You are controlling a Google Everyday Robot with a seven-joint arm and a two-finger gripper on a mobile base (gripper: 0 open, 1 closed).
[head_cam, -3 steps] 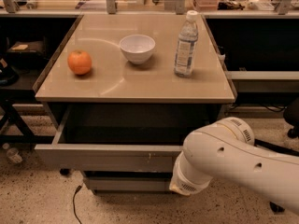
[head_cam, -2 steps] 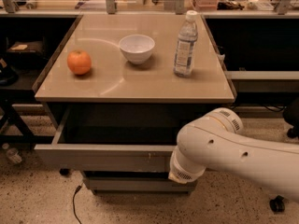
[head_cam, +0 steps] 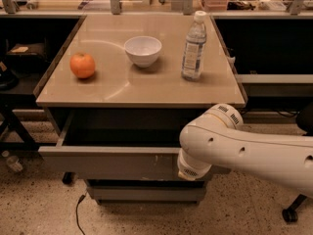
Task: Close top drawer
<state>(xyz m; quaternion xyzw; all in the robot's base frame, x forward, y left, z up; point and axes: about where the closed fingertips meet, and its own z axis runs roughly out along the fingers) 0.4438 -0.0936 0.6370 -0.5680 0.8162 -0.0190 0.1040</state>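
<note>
Matt metal top drawer (head_cam: 112, 163), glossy tabletop (head_cam: 142, 84), smooth plastic arm (head_cam: 244, 151) w/ gripper unseen.

The robot arm (head_cam: 254, 153) is thick, round and creamy white, like a fat smooth tube. Small dark dots sit in a row along its side. Its end is a big round knob with grey slotted patches on top and underneath. The gripper is hidden behind it, below the front edge of the table (head_cam: 146, 89).

On the table (head_cam: 146, 89) an orange (head_cam: 82, 65) lies left, a bowl (head_cam: 143, 50) centre, a water bottle (head_cam: 194, 47) right; below, the top drawer (head_cam: 107, 163) juts forward, the arm (head_cam: 234, 148) before its right end hiding the gripper.
</note>
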